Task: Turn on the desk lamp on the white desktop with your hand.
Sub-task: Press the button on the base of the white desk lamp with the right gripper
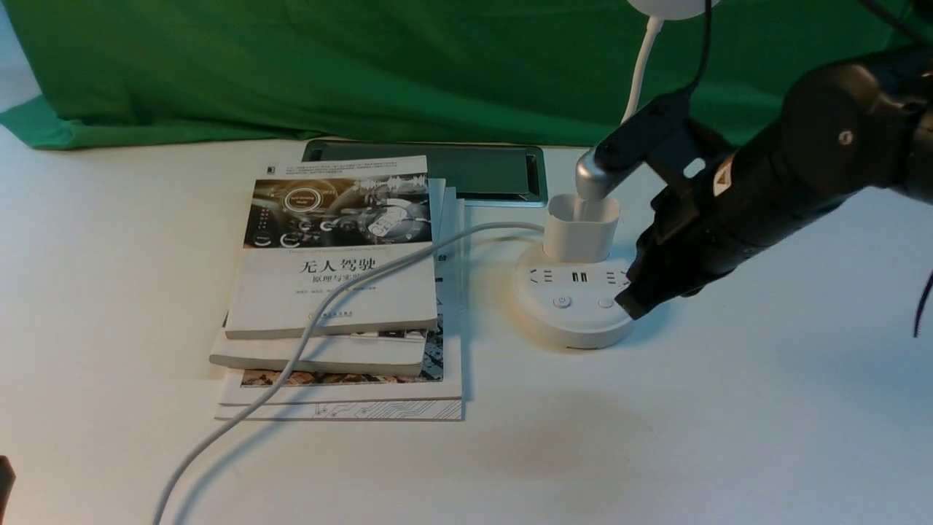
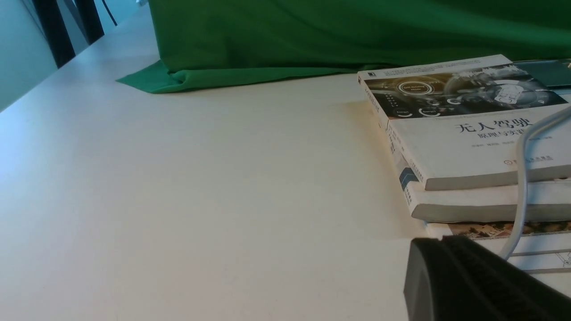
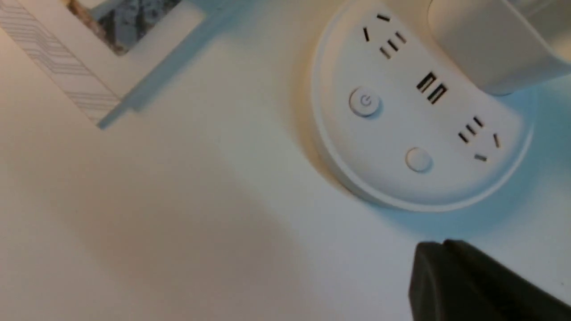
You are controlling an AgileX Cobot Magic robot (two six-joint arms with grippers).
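Note:
The white desk lamp stands on the white desktop, right of the books. Its round base carries sockets, USB ports, a power button and a plain button; a cup-like holder and thin neck rise behind. My right gripper, the hand, is shut and empty, its tip at the base's right edge beside the plain button. In the right wrist view the base lies just ahead of the shut tip. My left gripper is shut and empty well above the desktop near the books.
A stack of books lies left of the lamp, with a grey-white cable running across it to the lamp. A dark recessed panel sits behind the books. A green cloth backdrop closes the far side.

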